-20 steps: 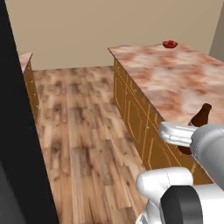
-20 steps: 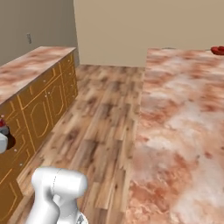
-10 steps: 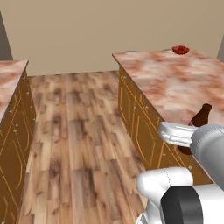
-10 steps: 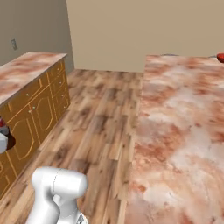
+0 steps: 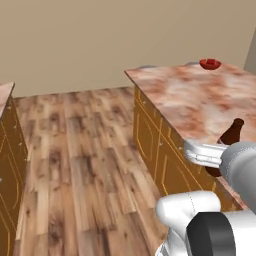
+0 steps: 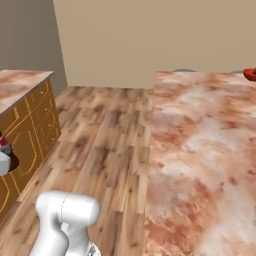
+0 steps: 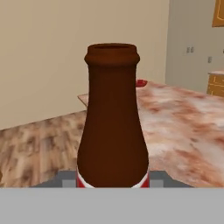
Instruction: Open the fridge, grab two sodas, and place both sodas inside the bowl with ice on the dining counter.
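to the left of the claw (image 7: 112, 180), in the left base view, lies a wood plank floor (image 5: 80, 150) running back to a plain beige wall (image 5: 100, 40), with the end of an orange floor cabinet (image 5: 9, 165) at the far left edge under a marbled top. the claw itself is clenched on the bottle (image 7: 112, 122), a slim dark-brown soda with a red label band low on its body; the bottle stands upright in the grip, its open mouth above the fingers (image 7: 68, 179), which press its sides near the base. in the left base view the same bottle (image 5: 229, 142) shows just past the white hand, its neck rising above it. beneath and to the right of the claw stretches the dining counter (image 5: 200, 100), pinkish-brown marbled stone over an orange base. well beyond the claw, near the counter's far end, sits the bowl (image 5: 210, 64), shallow, round and glossy red; in the right base view the bowl (image 6: 251, 74) is cut by the right edge.
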Controlling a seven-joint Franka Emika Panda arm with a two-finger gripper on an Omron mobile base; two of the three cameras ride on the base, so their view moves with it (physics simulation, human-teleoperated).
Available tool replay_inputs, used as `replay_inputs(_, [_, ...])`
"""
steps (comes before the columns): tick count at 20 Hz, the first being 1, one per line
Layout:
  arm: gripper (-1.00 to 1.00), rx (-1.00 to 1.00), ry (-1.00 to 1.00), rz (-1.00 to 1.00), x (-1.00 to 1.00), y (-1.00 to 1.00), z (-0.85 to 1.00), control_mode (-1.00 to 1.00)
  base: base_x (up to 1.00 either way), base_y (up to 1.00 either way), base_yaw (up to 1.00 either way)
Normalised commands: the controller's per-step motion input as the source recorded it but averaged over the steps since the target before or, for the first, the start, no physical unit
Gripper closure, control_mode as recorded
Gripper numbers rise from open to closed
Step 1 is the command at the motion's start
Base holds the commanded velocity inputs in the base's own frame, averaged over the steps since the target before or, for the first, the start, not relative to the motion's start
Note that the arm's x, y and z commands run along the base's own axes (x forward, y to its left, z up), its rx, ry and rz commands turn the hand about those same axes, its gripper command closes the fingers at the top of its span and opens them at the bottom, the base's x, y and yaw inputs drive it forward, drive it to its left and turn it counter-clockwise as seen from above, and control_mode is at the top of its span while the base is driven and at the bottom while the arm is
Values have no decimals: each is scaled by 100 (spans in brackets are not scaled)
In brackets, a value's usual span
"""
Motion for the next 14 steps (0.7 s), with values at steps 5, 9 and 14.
replay_inputs(5, [100, 0, 0, 0, 0, 0, 0, 100, 100, 59, -24])
replay_inputs(9, [100, 0, 0, 0, 0, 0, 0, 100, 100, 69, -25])
replay_inputs(14, [100, 0, 0, 0, 0, 0, 0, 100, 100, 69, -26])
